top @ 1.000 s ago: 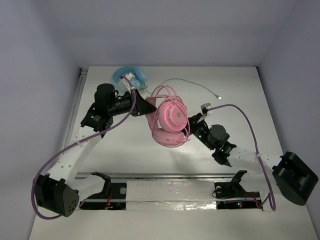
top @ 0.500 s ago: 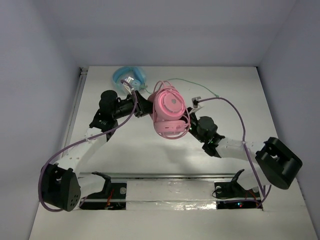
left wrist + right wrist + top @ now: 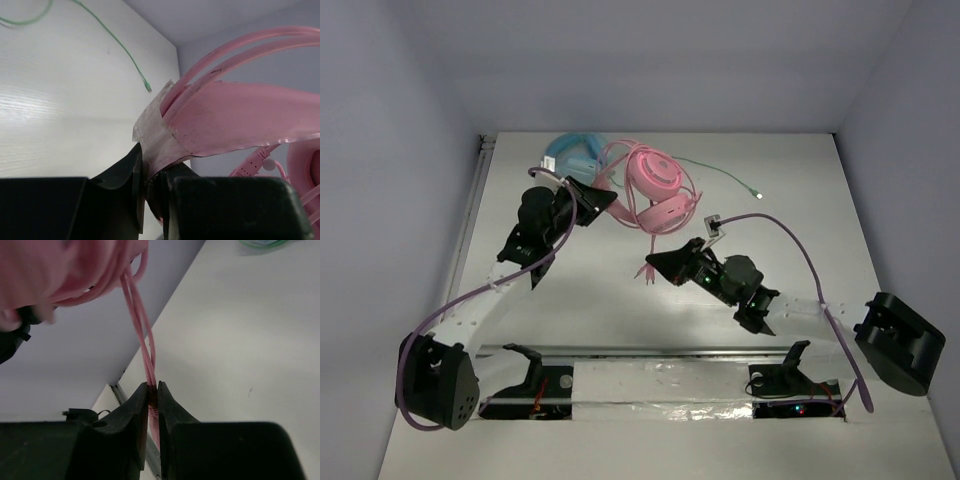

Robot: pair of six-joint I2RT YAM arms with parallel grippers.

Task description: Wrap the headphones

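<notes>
The pink headphones [image 3: 656, 185] hang above the table's back middle, with their cable looped around the earcups. My left gripper [image 3: 607, 194] is shut on the pink headband band [image 3: 235, 120], near its taped end [image 3: 155, 132]. My right gripper [image 3: 652, 270] is shut on the thin pink cable [image 3: 142, 347]; two strands run up from its jaws to the blurred pink headphones [image 3: 60, 270]. The cable's plug end [image 3: 647, 281] dangles just below the right jaws.
Light blue headphones [image 3: 572, 152] lie at the back left, just behind the left gripper. Their green cable [image 3: 720, 177] runs right across the back of the table, also showing in the left wrist view [image 3: 125, 52]. A metal rail [image 3: 650, 352] crosses the near edge.
The left gripper has carried the headphones toward the back of the table. The right gripper has pulled away toward the near side, drawing the cable out with it.
</notes>
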